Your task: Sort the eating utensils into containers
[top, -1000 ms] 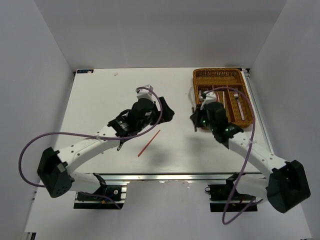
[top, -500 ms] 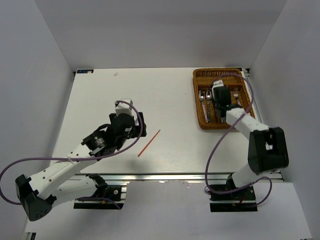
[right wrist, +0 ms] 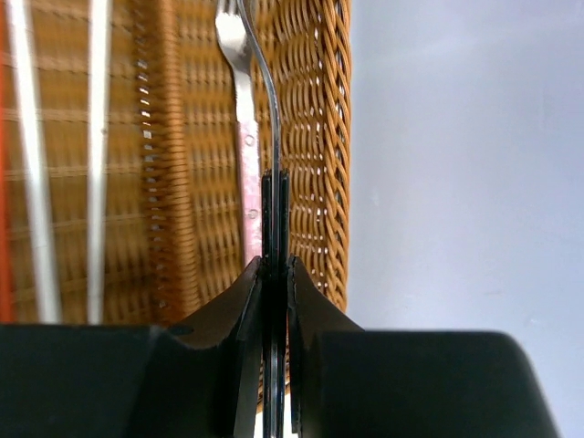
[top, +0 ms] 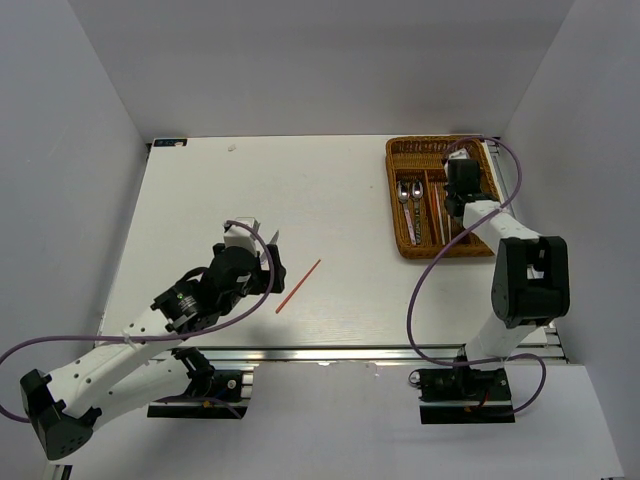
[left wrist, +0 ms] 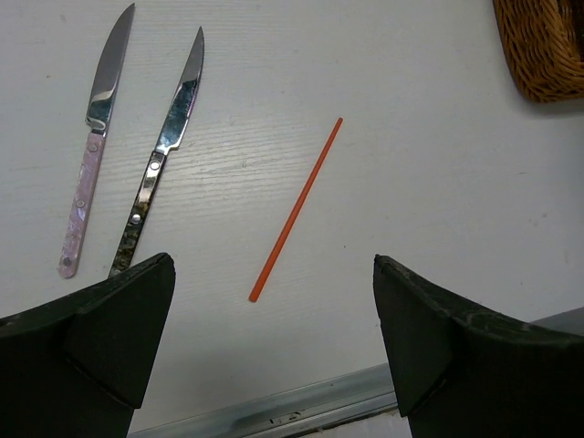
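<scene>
My left gripper (top: 263, 248) is open and empty above the table; in the left wrist view (left wrist: 274, 265) its jaws stand wide apart. Ahead of it a red chopstick (left wrist: 297, 208) lies on the table, also in the top view (top: 298, 286). Left of that lie a pink-handled knife (left wrist: 87, 178) and a dark-handled knife (left wrist: 157, 178). My right gripper (right wrist: 276, 265) is shut on a dark-handled fork (right wrist: 274, 196), held on edge over the wicker tray's (top: 404, 245) rightmost slot. A pink-handled fork (right wrist: 245, 119) lies in that slot. Two spoons (top: 408, 200), white chopsticks (right wrist: 96, 137) and a red chopstick (right wrist: 4, 137) lie in other slots.
The table's near metal rail (left wrist: 274, 411) runs just below my left gripper. The tray's right wall (right wrist: 330, 137) stands close beside the held fork, with the pale side wall of the enclosure beyond it. A purple cable (top: 430, 270) loops beside the right arm.
My left arm has drawn back toward the near left, uncovering the table around the red chopstick. My right gripper has moved with the fork from the tray's near left corner over to its right slot.
</scene>
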`<act>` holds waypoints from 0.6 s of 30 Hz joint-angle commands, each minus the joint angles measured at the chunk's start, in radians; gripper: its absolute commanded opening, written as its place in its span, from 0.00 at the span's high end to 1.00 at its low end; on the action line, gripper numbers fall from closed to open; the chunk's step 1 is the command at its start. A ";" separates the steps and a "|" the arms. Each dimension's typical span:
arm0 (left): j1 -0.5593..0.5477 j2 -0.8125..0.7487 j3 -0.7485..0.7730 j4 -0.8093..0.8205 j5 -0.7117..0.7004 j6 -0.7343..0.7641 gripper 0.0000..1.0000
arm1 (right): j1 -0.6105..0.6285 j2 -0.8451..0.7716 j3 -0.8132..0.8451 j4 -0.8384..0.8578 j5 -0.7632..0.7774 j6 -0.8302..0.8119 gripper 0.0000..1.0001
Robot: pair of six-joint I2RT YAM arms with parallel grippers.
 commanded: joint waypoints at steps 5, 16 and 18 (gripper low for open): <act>-0.003 -0.003 -0.002 0.027 0.022 0.011 0.02 | -0.038 0.113 0.075 0.073 0.123 -0.076 0.91; -0.003 0.044 0.003 0.024 0.009 0.008 0.02 | -0.029 0.052 0.184 -0.033 0.072 0.069 0.11; -0.005 0.057 0.010 0.023 -0.010 0.008 0.02 | 0.003 -0.028 0.179 -0.025 0.068 0.106 0.11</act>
